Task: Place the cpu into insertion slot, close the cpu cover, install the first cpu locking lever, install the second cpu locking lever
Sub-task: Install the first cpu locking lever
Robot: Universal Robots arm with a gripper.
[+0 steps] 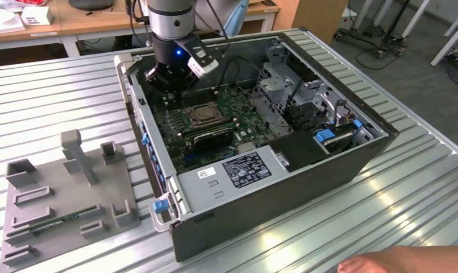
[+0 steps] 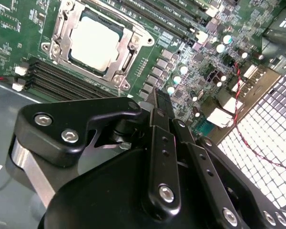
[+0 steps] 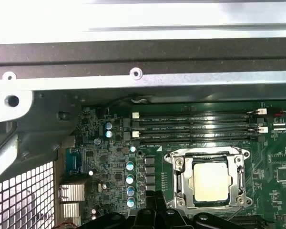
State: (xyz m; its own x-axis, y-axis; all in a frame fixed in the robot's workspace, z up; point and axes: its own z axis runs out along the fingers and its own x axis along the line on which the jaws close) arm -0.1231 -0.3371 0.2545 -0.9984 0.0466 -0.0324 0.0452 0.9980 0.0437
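Note:
The cpu shows its pale metal top, lying flat in the insertion slot on the green board. The silvery cpu cover lies down around it, framing the chip in both wrist views. A thin lever wire with a hooked end runs along one side of the frame. My gripper hangs inside the open computer case, above the board and off to one side of the socket, touching nothing. Its black fingers are pressed together with nothing between them.
Long black memory slots run beside the socket, between it and the case wall. A metal drive cage stands on the exterior view's right. A grey fixture tray lies left of the case. A hand rests at the table's front edge.

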